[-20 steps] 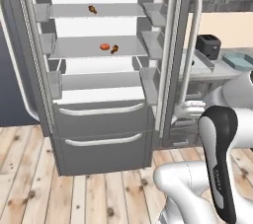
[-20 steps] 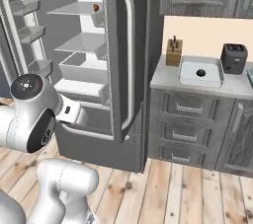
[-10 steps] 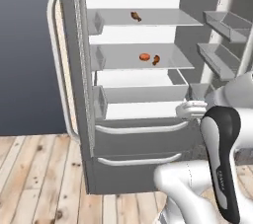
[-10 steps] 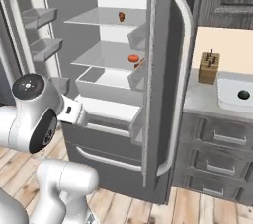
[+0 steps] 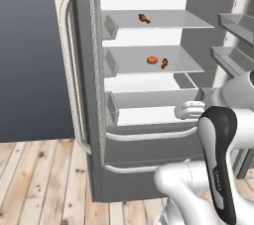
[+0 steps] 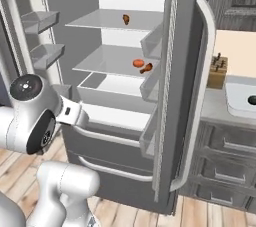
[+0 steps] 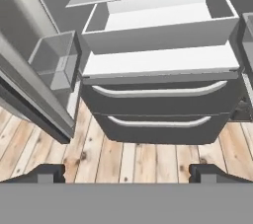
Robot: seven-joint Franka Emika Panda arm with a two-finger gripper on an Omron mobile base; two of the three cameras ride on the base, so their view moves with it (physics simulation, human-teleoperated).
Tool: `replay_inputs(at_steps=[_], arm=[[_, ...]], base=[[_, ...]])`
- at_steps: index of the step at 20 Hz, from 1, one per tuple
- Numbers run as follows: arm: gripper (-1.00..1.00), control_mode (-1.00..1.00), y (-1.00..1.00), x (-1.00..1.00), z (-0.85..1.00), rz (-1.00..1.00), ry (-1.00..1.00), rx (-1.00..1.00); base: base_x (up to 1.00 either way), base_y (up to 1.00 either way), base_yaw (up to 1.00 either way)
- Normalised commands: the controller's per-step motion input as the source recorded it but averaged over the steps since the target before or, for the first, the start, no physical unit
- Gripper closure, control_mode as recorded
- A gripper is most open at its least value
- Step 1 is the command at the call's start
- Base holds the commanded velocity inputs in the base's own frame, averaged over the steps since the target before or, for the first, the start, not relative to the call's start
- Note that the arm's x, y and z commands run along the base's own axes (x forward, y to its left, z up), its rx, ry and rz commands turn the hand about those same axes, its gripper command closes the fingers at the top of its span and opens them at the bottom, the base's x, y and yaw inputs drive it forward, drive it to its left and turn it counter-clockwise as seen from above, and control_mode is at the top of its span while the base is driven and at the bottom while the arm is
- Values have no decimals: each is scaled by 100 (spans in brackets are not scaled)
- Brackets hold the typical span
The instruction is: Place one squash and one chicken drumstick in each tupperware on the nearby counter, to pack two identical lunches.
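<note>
hand (image 7: 126,171) open and empty, low before the fridge's drawers — the orange-red squash (image 5: 152,60) and a chicken drumstick (image 5: 164,63) just to its right lie on the middle shelf (image 5: 139,68), above and beyond — another drumstick (image 5: 144,18) higher.

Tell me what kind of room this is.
A home kitchen, most likely: an open fridge with an orange squash and chicken drumsticks on its shelves, a stone counter over grey cabinets, and a knife block.
</note>
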Motion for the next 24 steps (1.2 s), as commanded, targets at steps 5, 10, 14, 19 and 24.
replay_inputs(at_steps=[5,10,14,19,24], arm=[[-100,100,0,0,0,0,0,0],[-100,100,0,0,0,0,0,0],[-100,100,0,0,0,0,0,0],[-100,-100,15,3,28,0,-2,0],[-100,-100,8,-6,65,0,-22,-1]], base=[[46,-3,-10],[98,0,-3],[74,8,0],[0,0,0],[0,0,0]])
